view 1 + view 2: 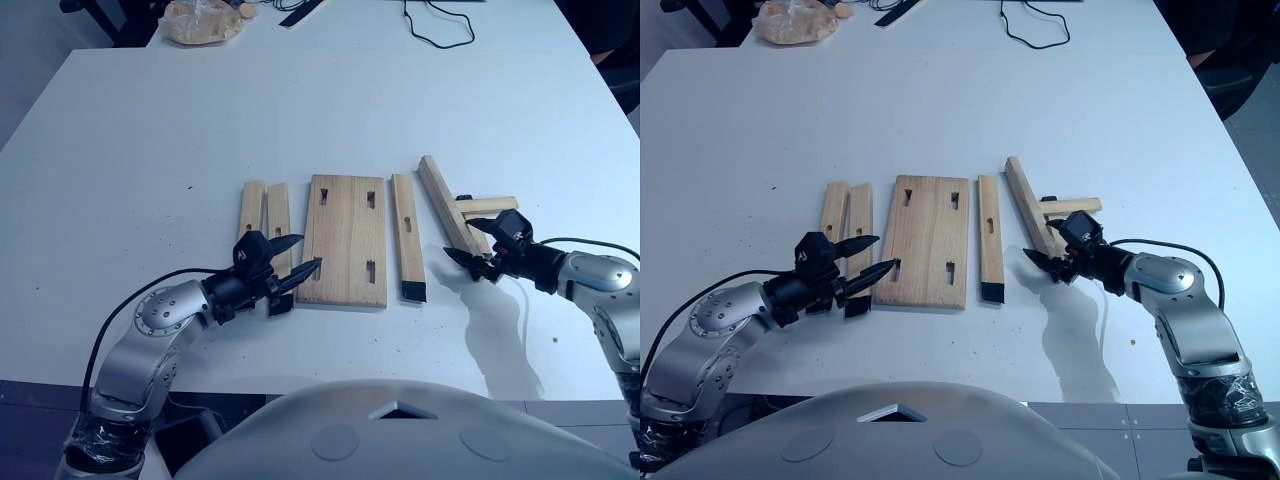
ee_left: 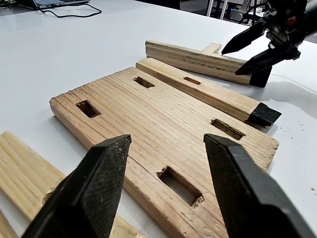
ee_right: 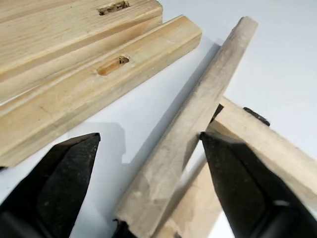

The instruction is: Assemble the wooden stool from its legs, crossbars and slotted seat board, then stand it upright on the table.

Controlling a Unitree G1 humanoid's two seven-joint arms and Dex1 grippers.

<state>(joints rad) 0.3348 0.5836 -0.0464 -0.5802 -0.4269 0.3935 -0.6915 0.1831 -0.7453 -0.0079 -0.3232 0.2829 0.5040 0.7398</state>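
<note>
**Inspector:** Where does the stool stand?

**Technician:** It does not stand at all. The parts lie flat and separate on the white table [image 1: 180,120]. The seat board [image 1: 346,240] is in the middle, a pale plank with a clear grain and four rectangular slots cut through it, two near the far end and two near the near end.

**Inspector:** And the other pieces?

**Technician:** Two slotted legs [image 1: 265,215] lie side by side just to the left of the board. On its right lies a slotted leg [image 1: 406,235], parallel to the board, with a black tip at its near end. Beyond that is a slanted leg [image 1: 447,205], with a crossbar [image 1: 490,205] sticking out from its right side (the two meet like a T, though how firmly they are joined cannot be told).

**Inspector:** What of the claws?

**Technician:** The left gripper [image 1: 310,250] has its two dark fingers [image 2: 94,193] spread wide, tips over the board's near left corner, and grips nothing. The wrist camera looks between them straight onto the nearest slot. The right gripper [image 1: 1038,238] is also spread wide. Its fingers [image 3: 59,183] straddle the near end of the slanted leg, one on each side, without closing on it. One of them sits close beside the crossbar, and whether it touches cannot be told.
</note>
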